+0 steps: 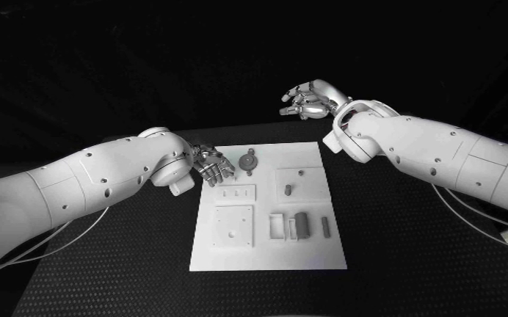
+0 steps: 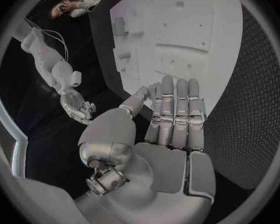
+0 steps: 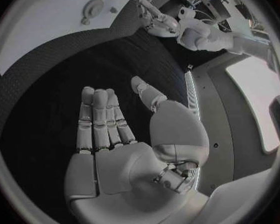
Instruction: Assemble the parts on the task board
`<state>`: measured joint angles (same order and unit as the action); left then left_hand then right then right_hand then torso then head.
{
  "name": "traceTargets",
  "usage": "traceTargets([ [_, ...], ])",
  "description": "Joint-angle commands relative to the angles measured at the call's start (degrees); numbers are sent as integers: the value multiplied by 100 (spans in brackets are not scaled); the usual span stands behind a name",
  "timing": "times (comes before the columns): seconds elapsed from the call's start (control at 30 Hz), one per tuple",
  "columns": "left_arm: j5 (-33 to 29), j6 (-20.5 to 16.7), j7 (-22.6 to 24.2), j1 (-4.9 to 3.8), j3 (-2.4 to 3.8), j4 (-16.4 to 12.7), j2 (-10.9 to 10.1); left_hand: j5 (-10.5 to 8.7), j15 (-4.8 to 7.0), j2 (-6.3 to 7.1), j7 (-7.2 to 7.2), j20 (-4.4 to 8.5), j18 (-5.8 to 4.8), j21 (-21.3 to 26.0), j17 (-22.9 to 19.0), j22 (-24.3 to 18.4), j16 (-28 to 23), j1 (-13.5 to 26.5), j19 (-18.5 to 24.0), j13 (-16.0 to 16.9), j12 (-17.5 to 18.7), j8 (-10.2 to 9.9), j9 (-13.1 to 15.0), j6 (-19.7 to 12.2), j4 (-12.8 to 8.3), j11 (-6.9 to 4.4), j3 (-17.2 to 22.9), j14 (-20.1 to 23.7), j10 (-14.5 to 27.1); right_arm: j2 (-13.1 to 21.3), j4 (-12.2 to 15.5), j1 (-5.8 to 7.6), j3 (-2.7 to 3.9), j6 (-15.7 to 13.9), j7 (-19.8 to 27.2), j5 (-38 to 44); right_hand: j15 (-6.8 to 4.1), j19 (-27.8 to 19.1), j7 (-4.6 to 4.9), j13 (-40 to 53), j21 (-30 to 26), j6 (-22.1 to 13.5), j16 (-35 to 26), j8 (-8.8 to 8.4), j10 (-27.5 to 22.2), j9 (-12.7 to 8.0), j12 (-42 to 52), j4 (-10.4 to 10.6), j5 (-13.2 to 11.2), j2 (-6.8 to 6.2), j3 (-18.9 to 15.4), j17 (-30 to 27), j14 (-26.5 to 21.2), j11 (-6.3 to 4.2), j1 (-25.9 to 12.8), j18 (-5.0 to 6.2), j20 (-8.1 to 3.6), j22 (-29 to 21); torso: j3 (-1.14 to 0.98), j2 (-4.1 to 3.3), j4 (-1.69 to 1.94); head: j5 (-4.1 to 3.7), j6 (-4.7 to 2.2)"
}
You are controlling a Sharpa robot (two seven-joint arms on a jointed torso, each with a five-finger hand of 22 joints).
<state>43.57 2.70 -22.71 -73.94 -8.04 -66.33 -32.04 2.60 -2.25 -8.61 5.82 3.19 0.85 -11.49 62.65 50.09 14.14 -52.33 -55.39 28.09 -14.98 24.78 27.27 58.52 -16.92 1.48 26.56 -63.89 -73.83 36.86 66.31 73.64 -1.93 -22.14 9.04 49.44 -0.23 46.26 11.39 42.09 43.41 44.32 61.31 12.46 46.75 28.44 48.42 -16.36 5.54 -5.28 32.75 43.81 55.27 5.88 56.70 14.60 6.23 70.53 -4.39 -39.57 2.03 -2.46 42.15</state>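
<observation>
Head view with both wrist views: the start of an assembly on the task board (image 1: 265,258), the white plate lying in the middle of the black table (image 1: 402,258). The left hand (image 1: 212,165) hovers at the board's far left corner, fingers straight and side by side, holding a small white part between thumb and finger; its wrist view shows the flat palm facing the board's edge. The right hand (image 1: 309,102) is raised beyond the board's far right corner, well apart from it, empty, with the fingers extended side by side in its wrist view (image 3: 109,134). A round part with 2 small ears (image 1: 249,161) lies near the far edge of the board, just beside the left hand. Several upright grey parts (image 1: 301,224) stand grouped near the right front of the board, next to a small open holder (image 1: 277,225). A square raised plate (image 1: 232,227) sits at the left front, its recesses apparently unfilled. Judged from this layout, one small part has been picked up but not yet fitted; essentially the whole assembly remains, and the slotted plate looks the likeliest next target for the left hand.
</observation>
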Motion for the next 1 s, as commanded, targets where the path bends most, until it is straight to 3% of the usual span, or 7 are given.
traceTargets([
  [0.03,444,177,-181,-4,-46,61,81,21,3,-17,-18,27,-34,-34,10,14,-18,-77,-12,13,-24,-22,15,-31,12,-22,-29,-51,-19,-50,-175,30,33,281,455,-966,140,-358,123,-589,-444,-47,-760,65,-115,7,-514,-16,-16,31,-25,-285,-99,104,50,-172,142,-227,3,3,4,1,16],
  [0.4,679,376,-352,-5,-181,200,316,21,136,17,-8,137,25,-216,73,179,200,-83,-297,159,-149,-80,48,-46,20,-112,-54,-372,-234,-102,-597,124,92,361,593,-1299,397,-787,150,-1700,-935,-134,-1860,185,-97,-57,-1076,-5,-10,57,-179,-206,-265,264,125,-204,365,-369,2,4,2,16,90],
  [0.5,637,359,-358,-5,-261,239,372,21,177,-2,-17,175,36,-275,82,235,278,-40,-380,226,-227,-91,59,-37,24,-152,-68,-455,-324,-113,-639,125,101,374,609,-1304,481,-937,151,-1837,-1043,-140,-2101,200,-82,-77,-1102,-6,-9,61,-183,-265,-363,274,137,-233,405,-387,5,2,3,16,103],
  [0.7,460,320,-347,4,-333,307,463,102,220,158,-65,233,6,-309,14,363,455,78,-432,405,-344,-138,95,93,41,-194,410,-473,-332,-133,-640,130,110,416,621,-1304,516,-1001,156,-1987,-1094,-153,-2259,210,-71,-108,-1110,-7,-9,55,-208,-266,-365,281,162,-234,435,-376,1,-1,-1,2,119],
  [0.77,454,271,-342,16,-337,322,477,307,231,215,-76,249,-2,-328,-14,422,540,167,-458,469,-392,-158,111,141,44,-205,554,-476,-336,-133,-646,130,111,424,621,-1304,522,-1014,158,-2012,-1103,-156,-2283,211,-73,-114,-1113,-6,-9,54,-213,-263,-370,284,164,-234,440,-374,6,1,4,-17,128],
  [0.9,421,217,-327,43,-342,359,523,932,265,317,-118,284,4,-390,-33,560,738,316,-522,596,-515,-154,165,252,37,-246,709,-502,-377,-134,-661,131,111,445,621,-1304,536,-1042,158,-2068,-1124,-158,-2334,217,-73,-127,-1117,-6,-9,54,-223,-255,-379,288,171,-235,452,-368,9,3,6,-21,140],
  [1.0,416,174,-319,64,-344,369,550,1229,282,351,-139,303,8,-422,-51,653,869,392,-544,669,-590,-152,203,303,31,-266,776,-497,-382,-136,-663,131,111,460,618,-1304,544,-1058,159,-2098,-1136,-159,-2361,220,-71,-134,-1117,-6,-9,54,-230,-249,-386,290,175,-236,459,-365,9,3,5,-24,150],
])
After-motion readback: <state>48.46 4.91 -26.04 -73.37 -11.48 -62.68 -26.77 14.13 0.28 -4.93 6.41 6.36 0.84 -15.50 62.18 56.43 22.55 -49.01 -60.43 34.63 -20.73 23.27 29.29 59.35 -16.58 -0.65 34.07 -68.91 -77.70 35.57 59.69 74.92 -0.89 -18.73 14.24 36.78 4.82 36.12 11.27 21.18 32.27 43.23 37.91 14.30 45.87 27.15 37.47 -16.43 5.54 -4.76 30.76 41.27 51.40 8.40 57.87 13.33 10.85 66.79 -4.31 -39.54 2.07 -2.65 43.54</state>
